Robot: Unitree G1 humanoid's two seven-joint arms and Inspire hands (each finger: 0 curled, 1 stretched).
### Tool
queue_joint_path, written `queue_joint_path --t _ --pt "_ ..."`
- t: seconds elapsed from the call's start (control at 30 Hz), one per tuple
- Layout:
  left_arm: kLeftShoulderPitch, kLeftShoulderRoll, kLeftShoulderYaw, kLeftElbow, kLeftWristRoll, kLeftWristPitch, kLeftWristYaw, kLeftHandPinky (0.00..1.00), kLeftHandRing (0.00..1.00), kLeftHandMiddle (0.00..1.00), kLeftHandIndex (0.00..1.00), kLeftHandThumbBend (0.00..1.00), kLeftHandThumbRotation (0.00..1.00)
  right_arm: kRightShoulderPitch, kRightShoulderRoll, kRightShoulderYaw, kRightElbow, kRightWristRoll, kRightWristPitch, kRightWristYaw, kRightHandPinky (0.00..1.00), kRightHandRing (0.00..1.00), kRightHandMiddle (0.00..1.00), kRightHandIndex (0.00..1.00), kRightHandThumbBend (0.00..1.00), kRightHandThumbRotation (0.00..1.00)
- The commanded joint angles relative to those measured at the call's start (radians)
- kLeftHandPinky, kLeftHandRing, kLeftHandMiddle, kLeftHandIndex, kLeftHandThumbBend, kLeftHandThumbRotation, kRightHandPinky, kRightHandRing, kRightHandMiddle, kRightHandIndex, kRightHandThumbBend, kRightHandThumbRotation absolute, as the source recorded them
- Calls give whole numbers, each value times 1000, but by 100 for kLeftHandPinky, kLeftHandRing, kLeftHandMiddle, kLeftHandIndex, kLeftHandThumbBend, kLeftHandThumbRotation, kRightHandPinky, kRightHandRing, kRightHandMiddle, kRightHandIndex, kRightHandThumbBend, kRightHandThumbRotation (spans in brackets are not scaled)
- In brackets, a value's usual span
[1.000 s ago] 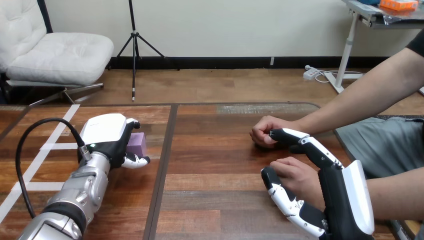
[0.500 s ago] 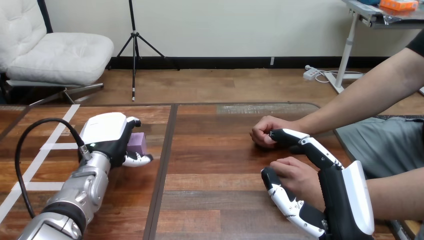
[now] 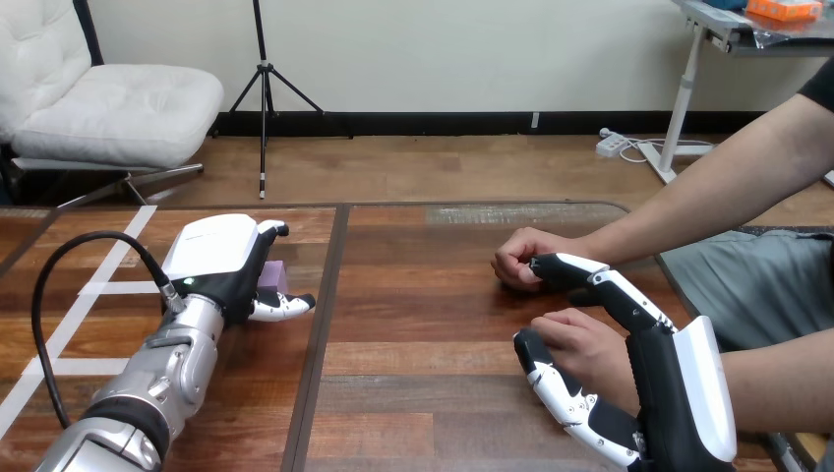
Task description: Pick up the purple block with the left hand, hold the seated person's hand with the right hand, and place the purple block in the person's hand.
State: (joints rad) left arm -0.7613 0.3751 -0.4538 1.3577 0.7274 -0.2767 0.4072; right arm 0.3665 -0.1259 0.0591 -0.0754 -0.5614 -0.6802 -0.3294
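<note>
Brown wooden desk (image 3: 423, 324), left part: a small purple block (image 3: 277, 276), mostly hidden, its long axis not readable. The left hand (image 3: 221, 261) arches over it, fingers and thumb spread open around it. The right hand (image 3: 679, 393) stands edgewise, fingers nearly straight, with the person's hand (image 3: 590, 349) between them and its thumb.

The surface (image 3: 413, 324) is dark wood in planks under a smooth, glossy varnish, with strips of matt white tape (image 3: 98, 288) stuck on at its left. The left hand (image 3: 221, 280) and the right hand (image 3: 679, 403) each wear smooth, glossy white plastic shells over matt black plastic. The left forearm (image 3: 172, 369) is silver metal with a satin sheen, a smooth black rubbery cable (image 3: 98, 236) loops beside it, and the purple block (image 3: 275, 275) looks matt and smooth
</note>
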Motion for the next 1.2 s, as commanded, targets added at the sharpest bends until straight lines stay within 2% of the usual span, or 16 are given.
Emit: queue_joint_path --t 0.0,0.33,0.8,1.17 --pt "-71 8 17 -23 -23 -12 21 76 84 87 86 68 36 -45 -1 -8 -26 12 -6 -10 67 73 73 72 43 43" --pt "-93 3 20 -19 -38 11 -19 77 84 87 86 76 33 -49 0 -7 -23 5 -7 -15 67 73 73 72 43 43" --pt "-120 -2 -9 -11 -9 53 -66 75 85 88 86 79 32 -42 -4 -9 -28 10 -5 -9 68 74 74 72 44 44" --pt "-130 -13 -18 -7 2 85 -72 74 84 87 85 81 28 -37 -9 -9 -29 20 -16 -5 68 74 74 72 43 43"
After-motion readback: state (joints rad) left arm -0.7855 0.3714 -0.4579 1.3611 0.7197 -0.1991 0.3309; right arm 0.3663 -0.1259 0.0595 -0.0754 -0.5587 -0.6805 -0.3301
